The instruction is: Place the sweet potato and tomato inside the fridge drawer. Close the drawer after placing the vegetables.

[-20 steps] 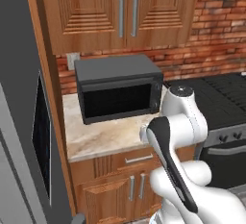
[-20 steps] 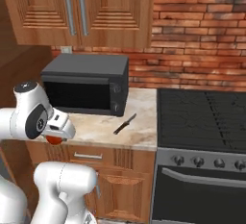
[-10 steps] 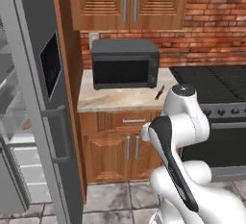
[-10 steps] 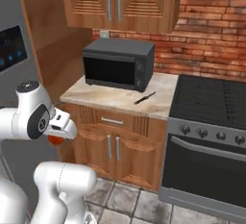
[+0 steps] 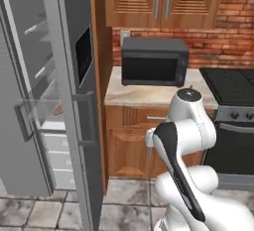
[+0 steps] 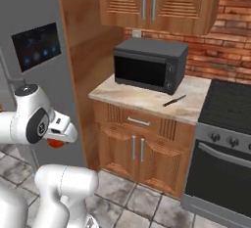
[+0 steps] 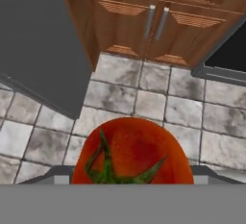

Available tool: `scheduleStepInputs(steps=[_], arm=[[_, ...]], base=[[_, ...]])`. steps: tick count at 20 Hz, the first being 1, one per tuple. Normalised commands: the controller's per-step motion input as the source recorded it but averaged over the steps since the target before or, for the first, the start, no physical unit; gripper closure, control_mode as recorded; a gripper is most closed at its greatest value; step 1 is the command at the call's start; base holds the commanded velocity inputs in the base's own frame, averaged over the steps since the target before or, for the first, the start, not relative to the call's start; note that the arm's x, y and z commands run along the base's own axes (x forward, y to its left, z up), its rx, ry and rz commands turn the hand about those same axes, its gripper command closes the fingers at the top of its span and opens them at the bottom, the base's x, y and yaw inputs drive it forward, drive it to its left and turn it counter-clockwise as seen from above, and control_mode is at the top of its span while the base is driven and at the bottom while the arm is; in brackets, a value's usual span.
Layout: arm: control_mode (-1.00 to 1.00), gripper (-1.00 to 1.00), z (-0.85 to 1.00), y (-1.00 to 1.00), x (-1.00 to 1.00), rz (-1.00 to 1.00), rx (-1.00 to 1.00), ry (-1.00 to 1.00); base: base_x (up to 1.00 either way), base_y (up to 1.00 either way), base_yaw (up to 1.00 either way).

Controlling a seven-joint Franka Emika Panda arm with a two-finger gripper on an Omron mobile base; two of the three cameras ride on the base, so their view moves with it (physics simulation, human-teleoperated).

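The tomato (image 7: 132,153), glossy red with a green stalk, sits low in the hand view, close to the camera, above grey floor tiles. In the right base view my gripper (image 6: 58,138) is held low at the left, shut on the tomato (image 6: 55,144), which peeks out red beneath the hand. The fridge stands open at the left of the left base view, and the see-through fridge drawer (image 5: 37,110) is pulled out at mid height. A small orange-brown patch (image 5: 58,110) shows at the drawer; it is too small to name.
The grey fridge door (image 5: 74,91) stands open between the arm and the fridge. Right of it are a wooden counter (image 6: 147,100) with a black microwave (image 6: 149,64) and a knife (image 6: 174,101), then a black stove (image 6: 228,109). Grey tiled floor (image 7: 149,103) lies below.
The whole picture has shifted: the base has backed away and turned left, so the open fridge has come into view and the counter looks farther off. The tomato stays in the grip.
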Motion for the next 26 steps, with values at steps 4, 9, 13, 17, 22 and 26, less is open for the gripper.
scheduleStepInputs(steps=[4, 9, 13, 17, 22, 26], arm=[[1.0, 1.0, 0.0, 0.0, 0.0, 0.0, 0.0, 0.0], [1.0, 1.0, 0.0, 0.0, 0.0, 0.0, 0.0, 0.0], [1.0, 1.0, 0.0, 0.0, 0.0, 0.0, 0.0, 0.0], [1.0, 1.0, 0.0, 0.0, 0.0, 0.0, 0.0, 0.0], [1.0, 1.0, 0.0, 0.0, 0.0, 0.0, 0.0, 0.0], [1.0, 1.0, 0.0, 0.0, 0.0, 0.0, 0.0, 0.0]], base=[[-0.51, 0.0, 0.68], [-0.16, -0.17, 0.73], [0.0, -0.77, 0.68], [-0.15, -0.65, 0.69], [-0.23, -0.03, 0.77], [0.21, 0.11, 0.54]])
